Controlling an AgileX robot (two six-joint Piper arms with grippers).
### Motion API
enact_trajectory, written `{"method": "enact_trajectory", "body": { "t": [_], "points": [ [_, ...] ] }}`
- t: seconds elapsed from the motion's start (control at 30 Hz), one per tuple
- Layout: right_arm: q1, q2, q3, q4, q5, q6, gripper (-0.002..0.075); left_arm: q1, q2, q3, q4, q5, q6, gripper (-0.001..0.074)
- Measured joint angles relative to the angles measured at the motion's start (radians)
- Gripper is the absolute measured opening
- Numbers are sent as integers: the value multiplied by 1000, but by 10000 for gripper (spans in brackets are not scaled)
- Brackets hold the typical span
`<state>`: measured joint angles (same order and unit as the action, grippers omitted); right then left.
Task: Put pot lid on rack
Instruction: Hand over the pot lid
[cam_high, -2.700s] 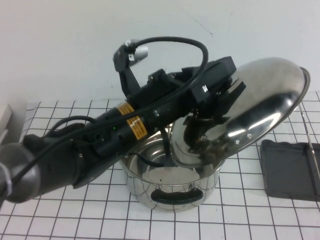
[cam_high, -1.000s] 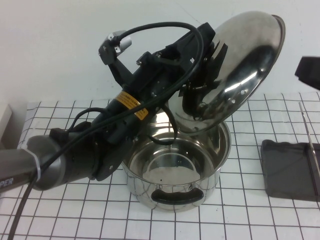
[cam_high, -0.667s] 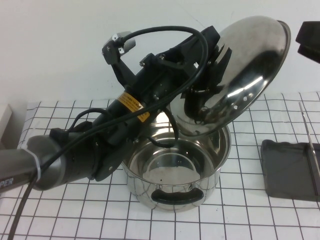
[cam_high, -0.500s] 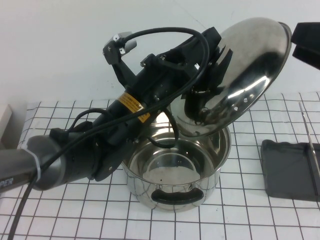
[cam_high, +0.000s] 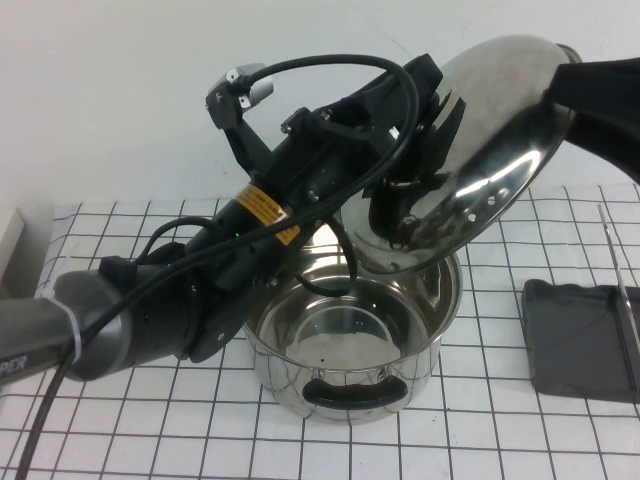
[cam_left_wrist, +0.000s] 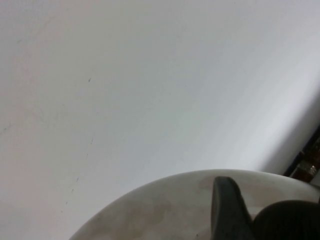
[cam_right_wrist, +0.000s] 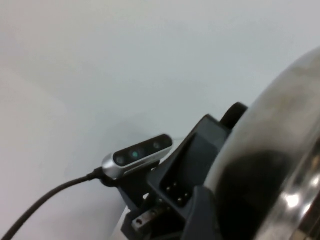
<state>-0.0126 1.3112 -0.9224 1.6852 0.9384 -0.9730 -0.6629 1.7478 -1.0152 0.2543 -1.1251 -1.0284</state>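
Two grippers met at the pot lid (cam_high: 500, 150): left gripper (cam_high: 425, 125) clamped its knob, tilted above the pot (cam_high: 350, 340), presumably for handover; right gripper (cam_high: 590, 95) at its rim, grip unclear; rack (cam_high: 580, 340) by the table's right edge

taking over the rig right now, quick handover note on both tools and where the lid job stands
Left tool: shut on the pot lid at its knob, holding it tilted in the air above the open pot.
Right tool: at the lid's upper right rim; its grip is not visible.
Rack: on the table at the right, a thin metal rod across it.
Done: lid lifted off the pot.
Left: carry the lid right and set it on the rack.
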Motion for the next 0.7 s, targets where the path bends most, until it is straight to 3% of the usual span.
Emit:
{"method": "enact_trajectory", "body": {
  "t": [0.27, 0.33, 0.5, 0.7],
  "points": [
    [87, 29, -97, 0, -66, -17, 498, 0, 0, 0, 0, 0, -2, 314],
    [93, 30, -104, 0, -92, -26, 445, 0, 0, -2, 0, 0, -2, 314],
    [96, 32, -108, 12, -108, -18, 211, 0, 0, -2, 0, -12, -7, 314],
    [98, 32, -108, 19, -103, -12, 197, 0, 0, -2, 7, -13, -9, 314]
  ]
}}
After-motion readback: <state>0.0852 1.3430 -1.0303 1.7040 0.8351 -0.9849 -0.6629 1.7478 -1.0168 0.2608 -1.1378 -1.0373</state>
